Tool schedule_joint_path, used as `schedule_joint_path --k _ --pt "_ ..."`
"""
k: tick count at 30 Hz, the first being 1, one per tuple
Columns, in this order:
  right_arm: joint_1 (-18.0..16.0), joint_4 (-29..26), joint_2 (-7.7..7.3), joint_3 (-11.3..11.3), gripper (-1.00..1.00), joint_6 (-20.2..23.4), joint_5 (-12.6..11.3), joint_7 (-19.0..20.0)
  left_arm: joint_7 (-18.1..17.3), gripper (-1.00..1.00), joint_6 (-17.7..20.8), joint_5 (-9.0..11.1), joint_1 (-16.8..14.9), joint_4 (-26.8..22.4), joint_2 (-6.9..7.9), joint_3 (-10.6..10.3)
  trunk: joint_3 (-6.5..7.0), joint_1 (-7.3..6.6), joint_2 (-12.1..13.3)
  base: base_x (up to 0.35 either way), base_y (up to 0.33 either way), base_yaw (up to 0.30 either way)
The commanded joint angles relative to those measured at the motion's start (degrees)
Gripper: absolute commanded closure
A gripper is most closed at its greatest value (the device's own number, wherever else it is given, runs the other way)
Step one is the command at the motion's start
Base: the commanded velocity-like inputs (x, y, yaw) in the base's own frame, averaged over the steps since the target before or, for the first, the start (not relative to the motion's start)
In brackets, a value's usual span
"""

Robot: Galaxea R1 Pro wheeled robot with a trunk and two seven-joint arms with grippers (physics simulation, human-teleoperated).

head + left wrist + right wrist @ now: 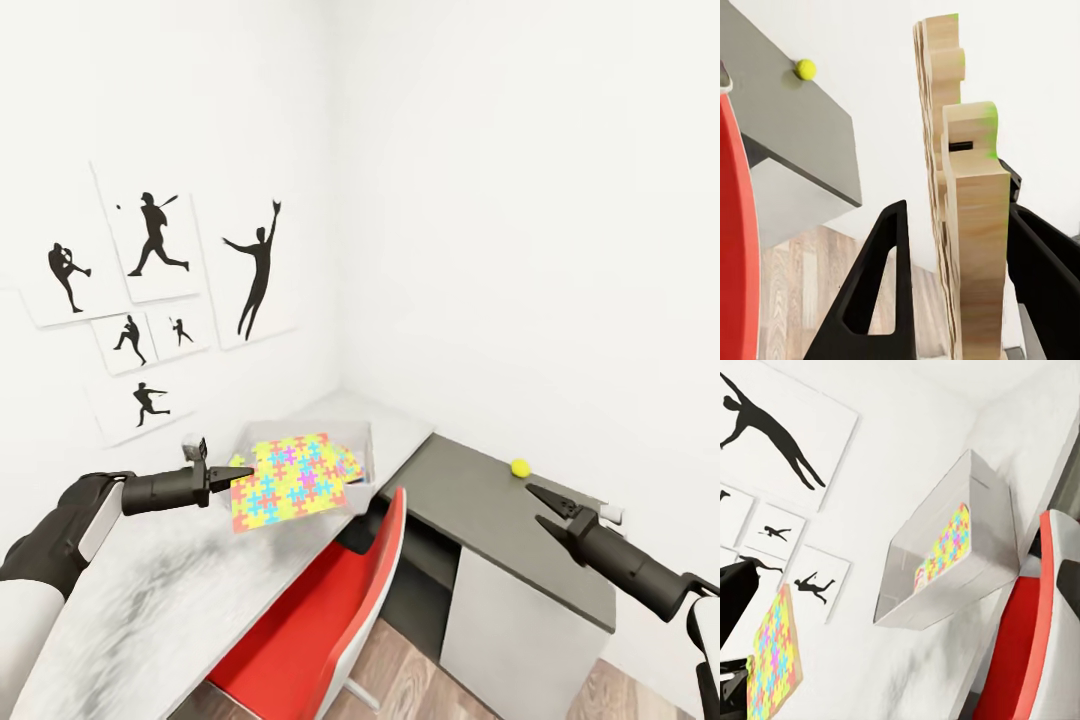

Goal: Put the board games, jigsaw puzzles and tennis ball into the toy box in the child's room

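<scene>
Two jigsaw puzzles are in play here: one [288, 484] is pinched by its edge in the left hand [238, 473] and held over the light grey wing of the table [150, 600], just in front of the toy box [352, 462], and the other [943, 544] is already lying inside that box. From the left wrist you can see the held board edge-on, wood-coloured, with the black fingers [874, 300] clamped on either side of it. The tennis ball [520, 467] sits on the dark grey wing near the wall, well apart from the box. The right hand [550, 506] hangs in the air over that dark wing, near the ball but not touching it, with nothing in it; its jaws are open. A red chair [320, 620] is tucked in at the corner of the L, below the box. Black sports silhouette pictures [150, 300] are up on the white wall behind the left arm.
</scene>
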Motion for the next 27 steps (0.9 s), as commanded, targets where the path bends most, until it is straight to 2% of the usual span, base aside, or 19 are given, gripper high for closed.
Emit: schedule_joint_path --k 1,14,27 --pt "-0.03 0.02 -0.02 -0.11 -1.00 0.23 0.54 0.60 -0.11 1.00 0.46 0.13 -0.04 0.02 0.00 -0.03 -0.02 0.05 -0.04 0.247 -0.209 0.282" --pt "-0.14 0.02 -0.01 -0.11 -1.00 0.23 0.54 0.60 -0.09 1.00 0.37 0.13 -0.04 0.04 -0.08 -0.09 -0.02 0.05 -0.04 0.247 -0.202 0.269" --pt "-0.13 0.02 0.02 -0.02 -1.00 0.23 0.54 0.60 -0.09 1.00 0.30 0.13 -0.02 0.04 -0.09 -0.12 -0.02 0.05 -0.04 0.236 -0.050 0.028"
